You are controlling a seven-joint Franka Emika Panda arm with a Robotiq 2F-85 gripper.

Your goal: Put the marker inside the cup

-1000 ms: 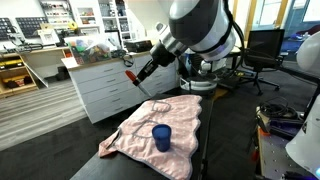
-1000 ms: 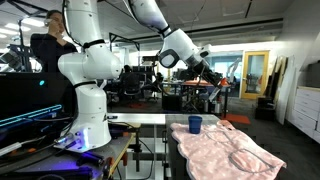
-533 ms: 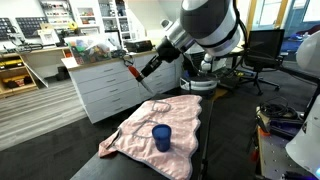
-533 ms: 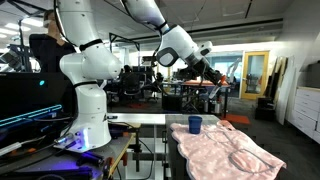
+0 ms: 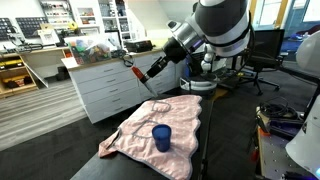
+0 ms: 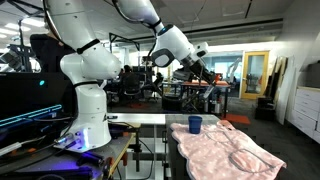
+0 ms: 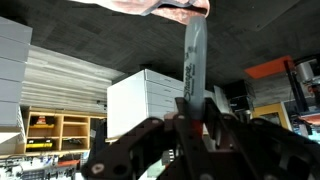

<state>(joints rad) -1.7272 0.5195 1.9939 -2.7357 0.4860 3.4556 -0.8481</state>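
Observation:
The blue cup [image 5: 161, 137] stands on a pink cloth [image 5: 140, 128] on the table; both exterior views show it [image 6: 195, 125]. My gripper [image 5: 142, 72] hangs in the air well above and beyond the cloth, apart from the cup. It is shut on the red-orange marker [image 5: 132, 66], whose tip sticks out past the fingers. In the wrist view the marker [image 7: 193, 55] runs straight out from between the jaws [image 7: 190, 108] toward the pink cloth [image 7: 160, 6] at the picture's edge. The cup is out of view there.
White drawer cabinets [image 5: 105, 85] stand beyond the table. My own white robot arm [image 6: 85, 90] stands beside the table. The cloth [image 6: 228, 152] covers much of the dark tabletop. Office chairs and desks fill the background.
The arm has swung a little, its elbow and wrist shifting sideways and up. The gripper stays shut on the marker at about the same height. Cup and cloth have not moved.

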